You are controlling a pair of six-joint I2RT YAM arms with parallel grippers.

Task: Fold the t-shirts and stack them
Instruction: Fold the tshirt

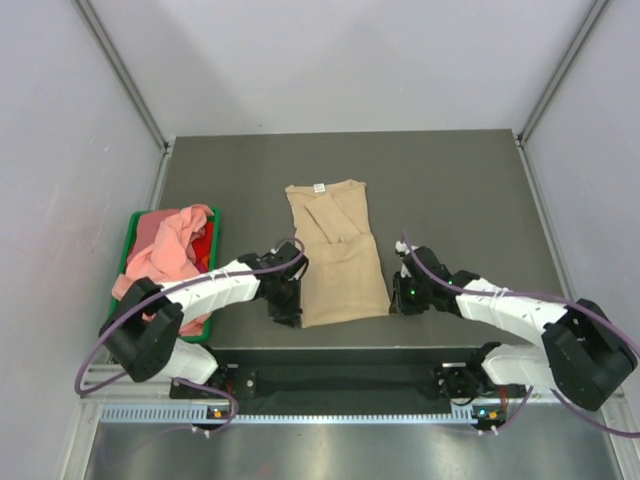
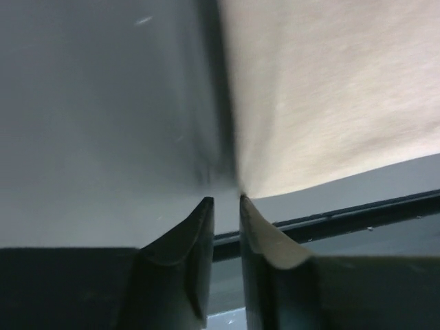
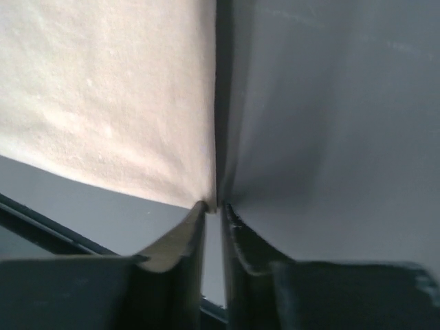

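The tan t-shirt (image 1: 335, 255) lies flat in the middle of the dark table, neck label at the far end and sleeves folded inward. My left gripper (image 1: 287, 312) is at its near left hem corner. In the left wrist view the fingers (image 2: 225, 199) are nearly together, with the tan cloth (image 2: 330, 96) drawn to a point at their tips. My right gripper (image 1: 398, 300) is at the near right hem corner. In the right wrist view its fingers are slightly open around the cloth (image 3: 103, 89) corner. The salmon-pink t-shirts (image 1: 170, 250) lie heaped in the bin at left.
The green plastic bin (image 1: 128, 235) stands at the table's left edge, beside the left arm. The table's near edge (image 1: 340, 350) runs just in front of both grippers. Grey walls enclose the table (image 1: 450, 190) on three sides.
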